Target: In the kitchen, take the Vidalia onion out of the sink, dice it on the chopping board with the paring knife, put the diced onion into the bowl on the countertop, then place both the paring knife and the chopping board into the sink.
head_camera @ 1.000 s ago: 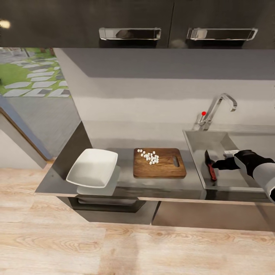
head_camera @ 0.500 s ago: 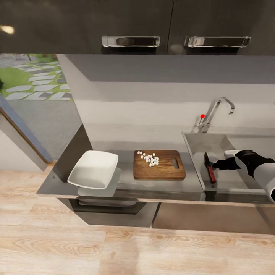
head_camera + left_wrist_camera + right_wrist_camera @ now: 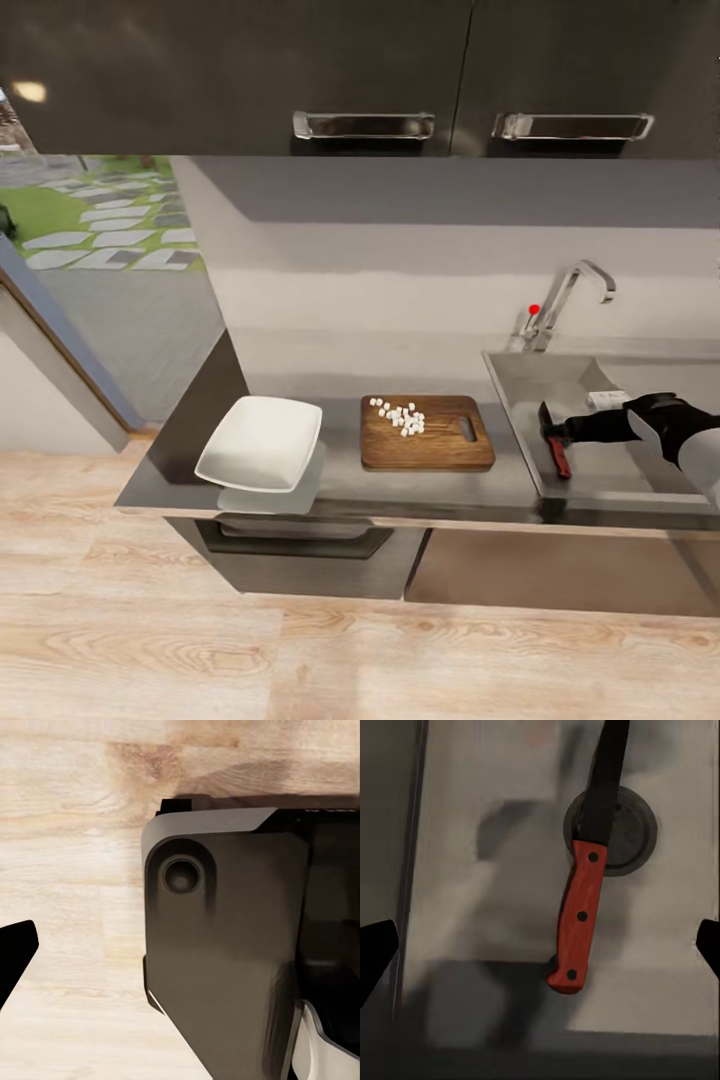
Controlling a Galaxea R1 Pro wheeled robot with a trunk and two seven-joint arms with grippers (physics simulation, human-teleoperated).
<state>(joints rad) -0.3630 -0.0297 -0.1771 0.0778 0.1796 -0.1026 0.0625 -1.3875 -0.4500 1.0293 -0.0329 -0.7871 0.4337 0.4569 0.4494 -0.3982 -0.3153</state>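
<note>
Nearest you, along the front of the smooth grey tabletop (image 3: 340, 490), the white shallow squarish bowl (image 3: 262, 443) sits toward the left end, holding nothing you can see. Just right of it lies the rectangular brown wooden chopping board (image 3: 428, 434), flat, its slot-shaped handle hole pointing toward the basin, with a little heap of tiny pale diced onion pieces (image 3: 400, 416) gathered on its far left corner.

Further right, your right gripper (image 3: 566, 432) reaches in over the rectangular brushed-steel sink (image 3: 530, 385). From the right wrist camera, its two dark fingertips (image 3: 375, 952) stand wide apart at the picture's edges, clamped on nothing. Between them, down in the basin, lies the small paring knife with the dark red handle (image 3: 582, 907), its dark blade crossing the round drain (image 3: 634, 832). From the head camera the knife (image 3: 555, 440) rests just beside the basin's left wall.

Your left gripper faces the pale wooden floor (image 3: 67, 870); one dark fingertip (image 3: 13, 956) shows, and you cannot tell whether it's apart or together.

At the back, the chrome tap with the red dot (image 3: 565, 300) rises against the wall, under dark cabinets (image 3: 300, 70).
</note>
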